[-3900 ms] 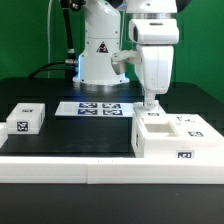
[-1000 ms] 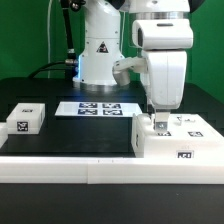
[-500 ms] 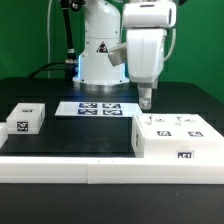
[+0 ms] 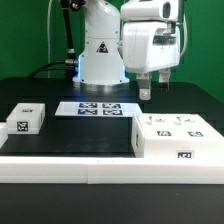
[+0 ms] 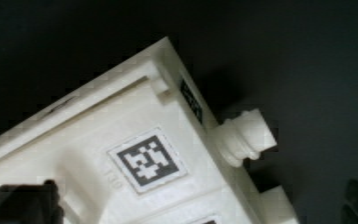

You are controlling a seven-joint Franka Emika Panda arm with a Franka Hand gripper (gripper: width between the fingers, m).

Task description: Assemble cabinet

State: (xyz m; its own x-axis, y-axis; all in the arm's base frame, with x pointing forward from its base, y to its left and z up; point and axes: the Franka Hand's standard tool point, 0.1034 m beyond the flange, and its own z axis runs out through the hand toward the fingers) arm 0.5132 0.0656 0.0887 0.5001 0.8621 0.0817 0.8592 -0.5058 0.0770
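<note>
The cabinet [image 4: 178, 138] is a large white box with marker tags on its top and front, standing at the exterior view's right on the black table. My gripper [image 4: 154, 90] hangs in the air above and behind the cabinet's near-left corner, open, with nothing between its fingers [image 4: 145, 93]. The wrist view looks down on a tagged white face of the cabinet [image 5: 146, 160] with a round white peg [image 5: 247, 135] sticking out of its side. The dark fingertips [image 5: 25, 203] stand far apart at the picture's edges, clear of the cabinet.
A small white tagged block [image 4: 25, 118] lies at the exterior view's left. The marker board [image 4: 98, 108] lies flat in the middle, in front of the robot's base [image 4: 100, 60]. A long white rail [image 4: 90, 170] runs along the table's front edge.
My gripper has lifted off the cabinet's top and drifted toward the exterior view's back. It has opened wide and carries nothing. The cabinet has not moved.
</note>
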